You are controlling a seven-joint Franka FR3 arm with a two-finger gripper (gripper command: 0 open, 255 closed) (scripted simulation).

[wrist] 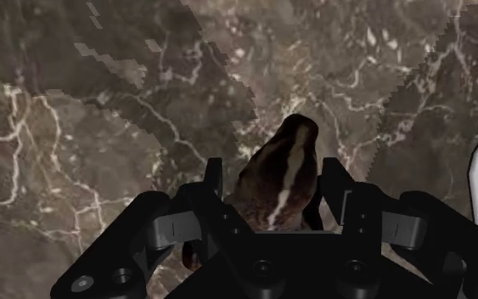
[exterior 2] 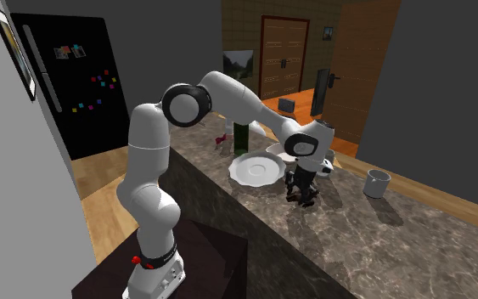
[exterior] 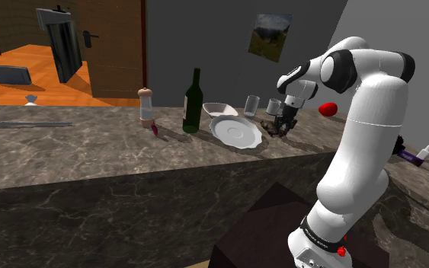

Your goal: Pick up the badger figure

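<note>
The badger figure (wrist: 283, 174) is dark brown with a pale stripe down its head and stands on the dark marble counter (wrist: 101, 127). My black gripper (wrist: 274, 166) comes straight down over it, and the fingers are open on either side of it, so the gripper is not shut on it. In the shoulder view the gripper (exterior: 283, 122) is low over the counter just right of the white plate (exterior: 235, 131), with the badger (exterior: 270, 127) under it. In the second exterior view the badger (exterior 2: 303, 195) sits on the counter below the gripper (exterior 2: 303, 182).
Close by the plate stand a green bottle (exterior: 193, 103), a white bowl (exterior: 219, 110), a glass (exterior: 251, 105) and a pepper mill (exterior: 145, 106). A red object (exterior: 328, 109) lies behind the arm. A grey cup (exterior 2: 377, 183) stands further along the counter.
</note>
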